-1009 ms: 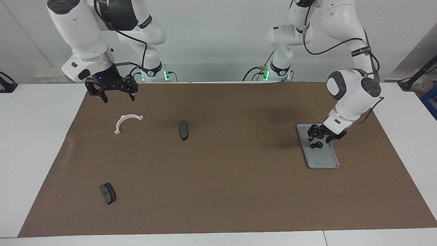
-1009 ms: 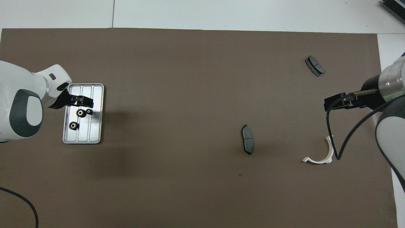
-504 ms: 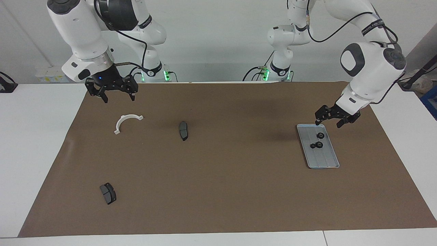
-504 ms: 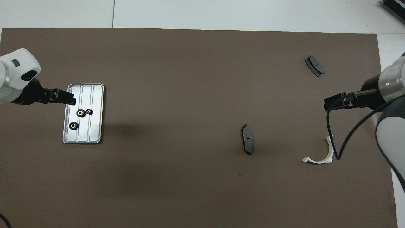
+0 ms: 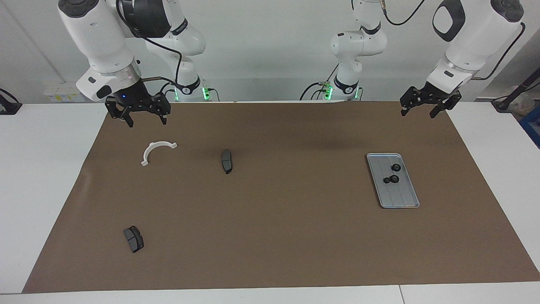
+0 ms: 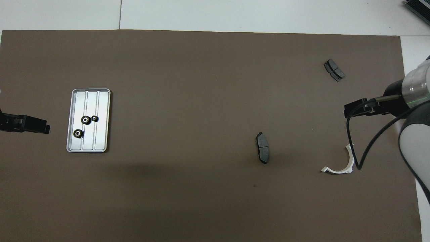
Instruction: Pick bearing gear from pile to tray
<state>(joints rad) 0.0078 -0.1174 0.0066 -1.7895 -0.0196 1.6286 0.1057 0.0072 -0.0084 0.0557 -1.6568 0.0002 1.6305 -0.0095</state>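
Facing view: both pincers hang released over the mat's robot-side edge, the left pincer [image 5: 423,106] at its own end, the right pincer [image 5: 137,113] above the white half-ring [image 5: 157,150]. Farther out, the tray [image 5: 403,198] lies flat, long axis running away from the robots; three gears [image 6: 86,120] sit in its nearer half (two almost touching). Farthest lies a brake pad [image 5: 133,238].
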